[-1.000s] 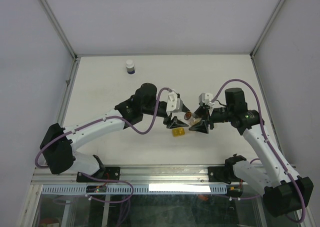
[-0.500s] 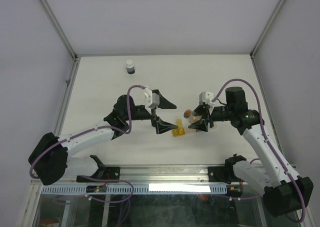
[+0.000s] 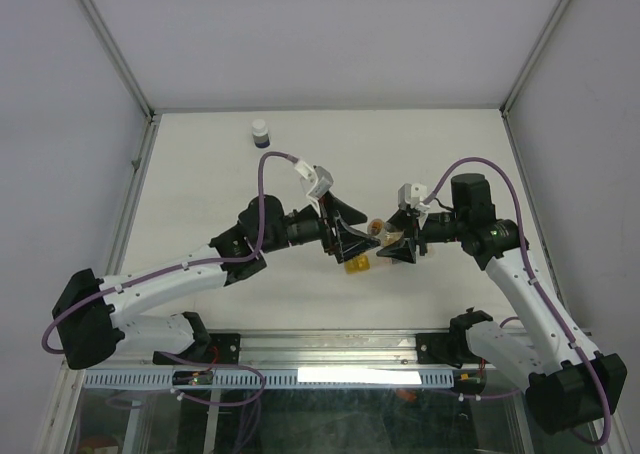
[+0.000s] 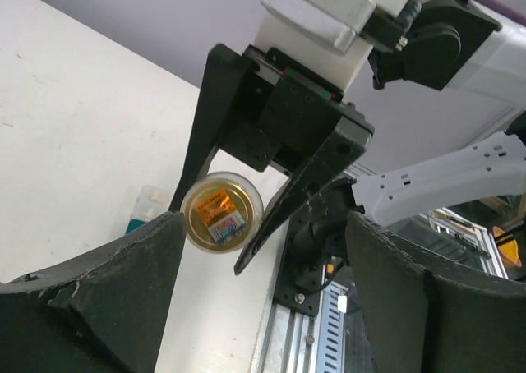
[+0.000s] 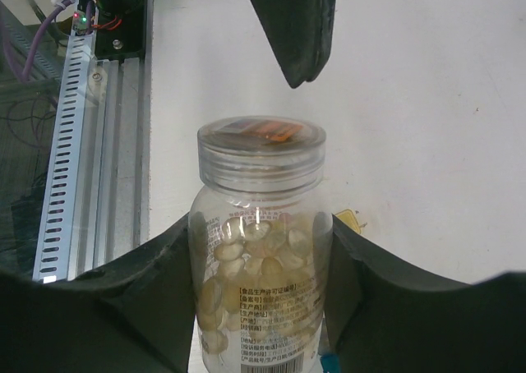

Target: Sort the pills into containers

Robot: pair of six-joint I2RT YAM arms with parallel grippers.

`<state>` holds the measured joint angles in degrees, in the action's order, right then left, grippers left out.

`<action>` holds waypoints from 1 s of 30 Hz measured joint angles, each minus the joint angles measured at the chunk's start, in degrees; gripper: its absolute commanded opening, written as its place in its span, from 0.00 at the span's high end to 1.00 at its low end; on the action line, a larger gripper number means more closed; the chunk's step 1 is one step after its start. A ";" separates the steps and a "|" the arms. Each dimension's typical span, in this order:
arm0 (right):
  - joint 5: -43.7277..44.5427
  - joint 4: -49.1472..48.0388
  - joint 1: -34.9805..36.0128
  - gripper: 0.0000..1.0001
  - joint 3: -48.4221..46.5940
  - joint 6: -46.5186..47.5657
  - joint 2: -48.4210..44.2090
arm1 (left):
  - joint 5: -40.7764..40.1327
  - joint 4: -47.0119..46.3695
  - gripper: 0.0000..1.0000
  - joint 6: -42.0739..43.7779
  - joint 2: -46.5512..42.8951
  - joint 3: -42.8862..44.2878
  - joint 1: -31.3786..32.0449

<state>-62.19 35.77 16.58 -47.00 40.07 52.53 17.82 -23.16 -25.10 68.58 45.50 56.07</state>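
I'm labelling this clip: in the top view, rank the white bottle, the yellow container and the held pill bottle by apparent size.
1. White bottle.
2. Yellow container, only slightly smaller, so a close call.
3. Pill bottle, smallest only because most of it is hidden; true size unsure.

Two arms (image 3: 170, 274) (image 3: 530, 286), one pill bottle (image 3: 380, 232), one white bottle (image 3: 260, 133), one yellow container (image 3: 357, 265)

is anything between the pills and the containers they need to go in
Yes. The lid is on the pill bottle, sealing the pills inside. The right gripper holds the bottle near the yellow container. The left gripper is open and faces the lid, with nothing visible between them.
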 measured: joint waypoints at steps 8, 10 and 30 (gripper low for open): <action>0.00 -0.02 0.00 1.00 0.00 0.00 0.00 | -3.26 6.45 0.31 0.96 3.26 4.55 1.01; 0.00 -0.02 0.00 1.00 0.00 0.00 0.00 | -3.26 7.74 0.34 1.11 4.31 4.96 1.01; -1.31 0.98 0.15 1.00 0.00 1.53 -0.07 | 9.81 12.76 0.76 28.09 6.95 9.35 0.13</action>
<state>-63.51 36.75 16.73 -47.00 41.60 52.47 27.64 -10.39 2.98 75.53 54.85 56.21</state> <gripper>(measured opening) 0.546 0.392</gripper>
